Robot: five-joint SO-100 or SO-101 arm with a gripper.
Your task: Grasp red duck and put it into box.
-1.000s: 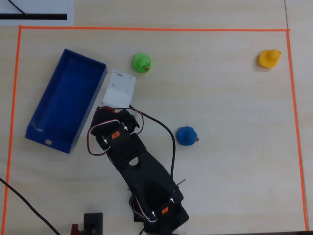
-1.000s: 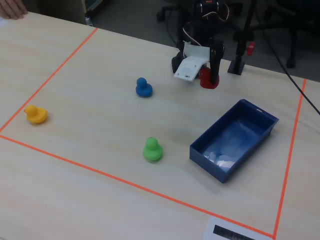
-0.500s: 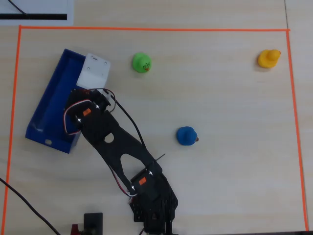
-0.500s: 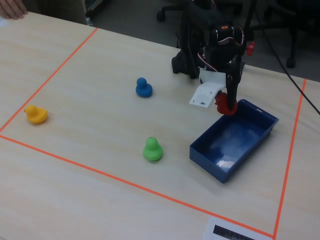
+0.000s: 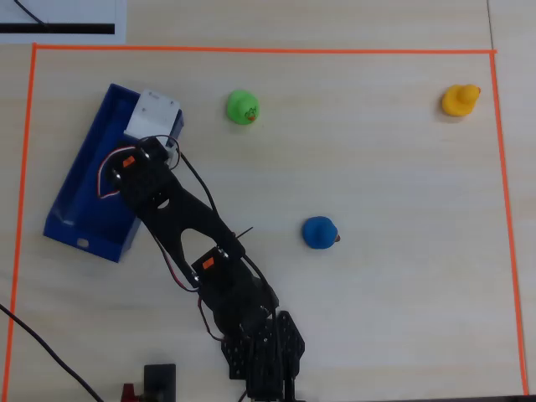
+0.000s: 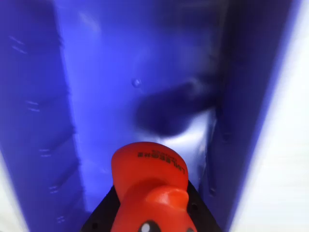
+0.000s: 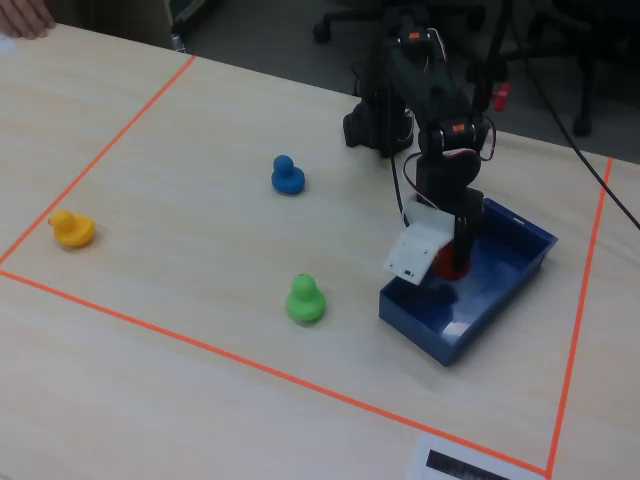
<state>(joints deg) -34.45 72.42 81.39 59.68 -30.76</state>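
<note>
In the wrist view my gripper (image 6: 149, 212) is shut on the red duck (image 6: 149, 188), which fills the bottom middle of the frame with the blue box floor (image 6: 140, 82) just below it. In the fixed view the duck (image 7: 447, 262) shows as a red patch between the fingers, held over the inside of the blue box (image 7: 500, 285). In the overhead view the arm and its white wrist part (image 5: 153, 115) hang over the box (image 5: 79, 188) and hide the duck.
A green duck (image 5: 242, 107), a blue duck (image 5: 319, 232) and a yellow duck (image 5: 460, 100) stand on the wooden table inside an orange tape border (image 5: 251, 50). The arm base (image 5: 264, 352) sits at the front edge.
</note>
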